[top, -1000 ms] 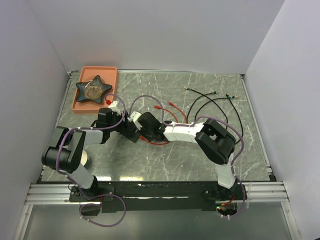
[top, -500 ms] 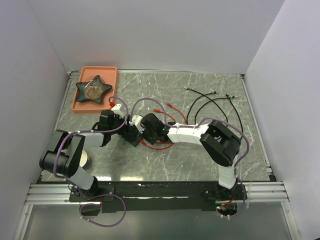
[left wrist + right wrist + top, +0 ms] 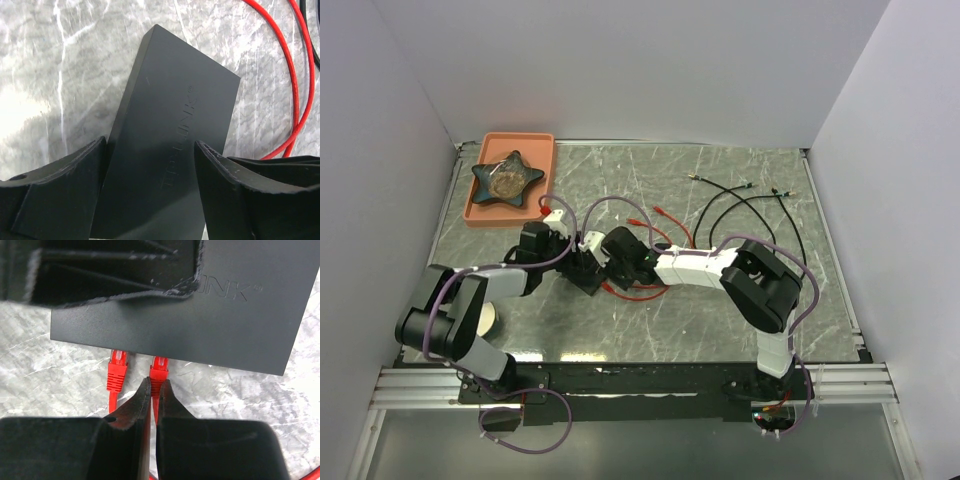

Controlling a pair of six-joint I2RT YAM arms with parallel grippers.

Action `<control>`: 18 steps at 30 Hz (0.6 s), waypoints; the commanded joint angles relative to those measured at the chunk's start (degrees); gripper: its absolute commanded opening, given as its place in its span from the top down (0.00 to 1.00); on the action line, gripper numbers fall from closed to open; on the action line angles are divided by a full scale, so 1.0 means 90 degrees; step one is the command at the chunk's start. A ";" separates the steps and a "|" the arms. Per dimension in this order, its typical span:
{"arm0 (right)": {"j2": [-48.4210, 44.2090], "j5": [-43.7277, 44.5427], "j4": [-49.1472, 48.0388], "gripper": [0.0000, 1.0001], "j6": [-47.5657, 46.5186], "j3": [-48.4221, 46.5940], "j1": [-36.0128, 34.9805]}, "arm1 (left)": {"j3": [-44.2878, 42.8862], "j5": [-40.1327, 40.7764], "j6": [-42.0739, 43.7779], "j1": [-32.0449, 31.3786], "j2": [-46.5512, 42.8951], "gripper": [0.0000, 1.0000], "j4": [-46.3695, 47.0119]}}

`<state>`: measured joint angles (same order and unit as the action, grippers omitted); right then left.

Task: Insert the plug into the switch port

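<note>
Gray marbled table (image 3: 720, 310) fills your workspace between white walls. At far left you have an orange tray (image 3: 480, 215) holding a star dish (image 3: 506, 177). Next, your left gripper (image 3: 150, 147) stands astride the switch (image 3: 175, 95), fingers spread wide: one beside a long side, the other overlapping the top face. You cannot tell whether they press it. The switch lies left of centre, its long axis and lettering running away from that gripper, leaning right. Its ported edge, parallel to the lettering, faces your right gripper (image 3: 154, 390), whose fingers are pressed almost together, pinching the plug (image 3: 159, 366) by its tail, nose at a port. Another plug (image 3: 118, 371) sits just left of it. Black leads (image 3: 750, 205) lie far right.
</note>
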<state>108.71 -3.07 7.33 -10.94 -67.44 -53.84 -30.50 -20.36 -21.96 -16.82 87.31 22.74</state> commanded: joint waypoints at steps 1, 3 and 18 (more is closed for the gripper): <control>-0.0076 -0.0772 -0.1979 1.00 0.0209 -0.0700 -0.0199 | 0.0118 -0.1296 -0.0832 -0.0680 -0.0481 0.26 -0.0465; -0.0096 -0.0753 -0.1821 0.94 0.0268 -0.0710 -0.0209 | 0.0098 -0.1010 -0.0949 -0.0612 -0.0628 0.23 -0.0593; -0.0993 0.0897 -0.1079 0.34 0.0961 0.0080 -0.0218 | 0.0450 0.1137 -0.1887 0.0248 -0.2356 0.13 -0.2075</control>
<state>106.13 0.05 1.76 -4.67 -67.44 -55.42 -26.06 -14.02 -35.29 -15.07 70.76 9.23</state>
